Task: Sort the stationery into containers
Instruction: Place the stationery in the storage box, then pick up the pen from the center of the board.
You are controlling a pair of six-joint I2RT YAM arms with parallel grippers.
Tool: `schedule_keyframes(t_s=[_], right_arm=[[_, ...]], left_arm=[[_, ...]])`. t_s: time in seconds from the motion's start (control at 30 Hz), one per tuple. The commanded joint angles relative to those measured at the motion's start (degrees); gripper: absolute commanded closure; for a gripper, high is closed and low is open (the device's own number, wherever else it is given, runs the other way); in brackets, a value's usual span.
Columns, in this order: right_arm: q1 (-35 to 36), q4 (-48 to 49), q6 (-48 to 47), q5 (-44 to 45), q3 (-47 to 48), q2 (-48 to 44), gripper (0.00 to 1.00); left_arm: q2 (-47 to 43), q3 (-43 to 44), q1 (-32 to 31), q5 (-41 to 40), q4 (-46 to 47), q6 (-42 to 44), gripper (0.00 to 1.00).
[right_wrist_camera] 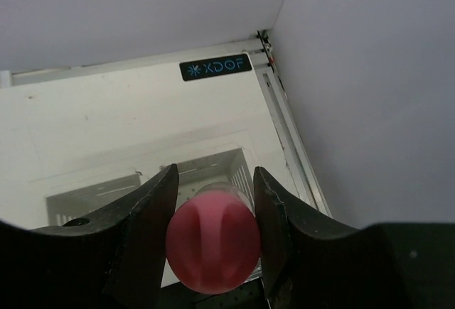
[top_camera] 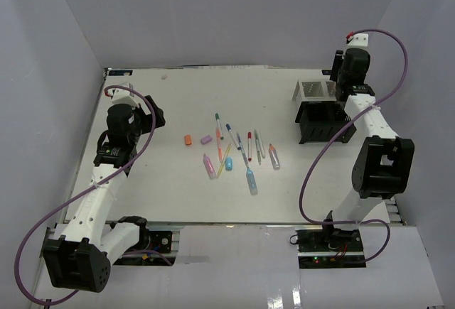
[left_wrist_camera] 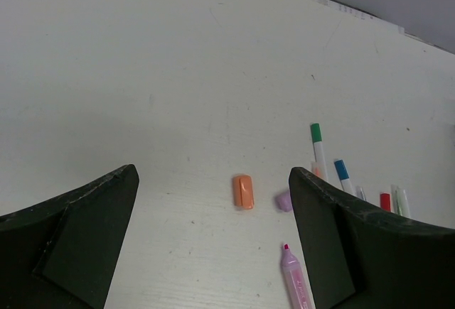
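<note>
The right pincer (right_wrist_camera: 213, 194) pinches a pink-capped bottle (right_wrist_camera: 213, 248), one finger pressed to each side of the cap. It hangs above the black organizer (top_camera: 320, 121), over the white mesh compartments (top_camera: 316, 90) joined to the organizer's far end. In the right wrist view the mesh openings show just beyond the bottle, which is not in a compartment.

The rest of the stationery lies on the desk (top_camera: 178, 202), well apart from the organizer on its left in the top view. Nearest the organizer is an orange marker, then a loose fan of thin pens, among them a red-capped pen (top_camera: 249, 144) and a green-capped pen (top_camera: 218, 126). A pale blue marker (top_camera: 251, 180) and a pink marker (top_camera: 209, 165) lie among them on the near side. Farthest from the organizer are a purple eraser (top_camera: 206, 139) and an orange eraser (top_camera: 188, 140), apart from each other.

The left pincer (left_wrist_camera: 213, 177) is farther still from the organizer, beyond the orange eraser. Its fingers are spread wide above the desk with nothing between them.
</note>
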Motion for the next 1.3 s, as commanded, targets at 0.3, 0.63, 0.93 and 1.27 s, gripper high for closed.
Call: schedule_keyframes(t_s=[0.3,0.63,0.93,1.27], right_arm=[[-2.7,7.5,0.5,-6.61,-2.17,5.86,0.65],[-2.7,5.04,1.12,-9.77,-3.49,5.69,0.27],[0.55,0.65,0.5,-12.15,-4.81,-2.83,0.18],[20.58,-12.0,6.99,-9.07,-11.39,-8.99,0.21]], left_arm=[[-0.72,0.16,0.15,1.51,0.07,-0.38,0.02],[-0.72,-0.02,0.24,2.48,0.16,-0.38,0.02],[-1.25,0.07,0.15,3.27,0.16,-0.55,0.02],[-0.72,-0.11,0.15,3.45,0.16,-0.55,0.02]])
